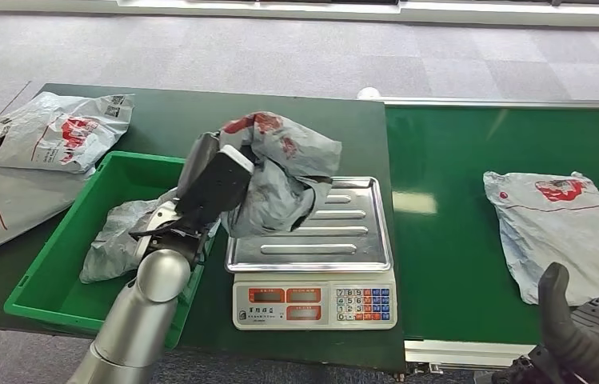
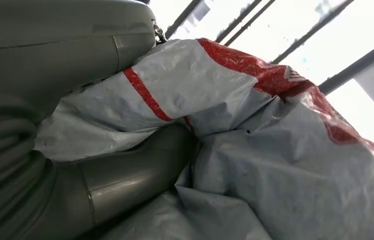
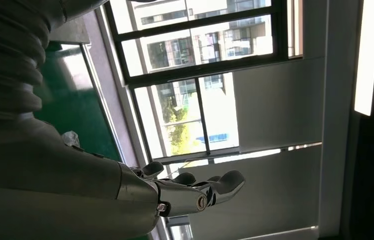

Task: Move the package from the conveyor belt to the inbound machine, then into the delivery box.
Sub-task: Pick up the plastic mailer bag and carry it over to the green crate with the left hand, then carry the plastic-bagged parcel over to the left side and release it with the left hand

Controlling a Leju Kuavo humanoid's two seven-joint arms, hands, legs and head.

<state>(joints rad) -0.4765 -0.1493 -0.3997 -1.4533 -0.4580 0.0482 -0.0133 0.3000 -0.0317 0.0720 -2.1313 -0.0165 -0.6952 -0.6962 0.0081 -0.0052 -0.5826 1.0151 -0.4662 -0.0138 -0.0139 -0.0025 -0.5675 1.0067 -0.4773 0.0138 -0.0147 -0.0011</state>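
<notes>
Grey carpet, green table. Package (image 1: 284, 180) gripped in left hand (image 1: 214, 186), lifted over left edge of scale (image 1: 312, 248), between scale and green bin (image 1: 56, 264). Judged: weighing stage done or ending, drop into bin left. Right hand (image 1: 592, 332) right of scale, fingers apart, holding nothing. Count: one bag in bin (image 1: 116, 236), one on belt (image 1: 556, 224), two bags (image 1: 40, 132) beyond bin.

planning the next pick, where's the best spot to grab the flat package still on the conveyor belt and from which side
Take the package at its near edge, reaching from the right hand's side. It lies flat on the belt, so a crumpled edge probably gives the fingers more to pinch than the smooth middle.
</notes>
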